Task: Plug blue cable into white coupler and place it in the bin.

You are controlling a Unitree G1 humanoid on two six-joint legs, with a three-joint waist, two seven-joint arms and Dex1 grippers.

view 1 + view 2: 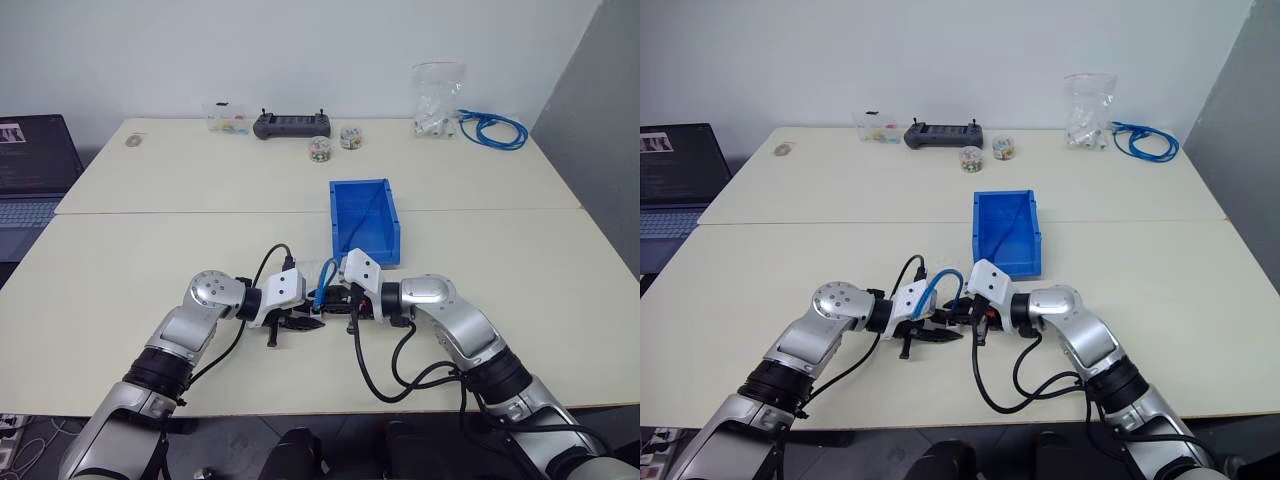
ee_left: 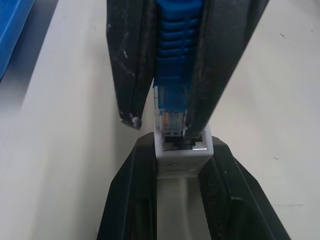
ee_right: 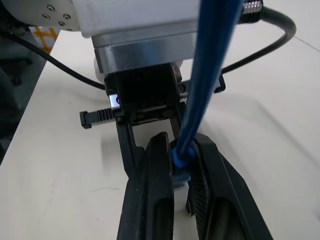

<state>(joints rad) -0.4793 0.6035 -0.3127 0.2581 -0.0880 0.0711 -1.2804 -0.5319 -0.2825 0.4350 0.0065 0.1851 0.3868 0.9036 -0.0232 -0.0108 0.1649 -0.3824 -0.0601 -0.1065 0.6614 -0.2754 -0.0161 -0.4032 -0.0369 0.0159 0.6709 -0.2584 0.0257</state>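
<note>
My left gripper (image 2: 181,145) is shut on the white coupler (image 2: 182,157), its dark socket face turned toward the other hand. My right gripper (image 2: 162,122) is shut on the ribbed boot of the blue cable (image 2: 175,45). The clear plug (image 2: 171,112) has its tip just inside the socket mouth. In the right wrist view the cable (image 3: 207,75) rises up out of my right gripper (image 3: 181,145). Both hands meet tip to tip near the table's front, left gripper (image 1: 300,322) and right gripper (image 1: 335,300), with the cable looping above them (image 1: 325,275). The blue bin (image 1: 390,225) stands just beyond them.
At the table's far edge are a coiled blue cable bundle (image 1: 492,130), a clear plastic bag (image 1: 437,100), a black controller (image 1: 292,124) and small containers (image 1: 319,150). A laptop (image 1: 30,165) sits off the table's left side. Black arm cables (image 1: 395,375) hang over the front edge.
</note>
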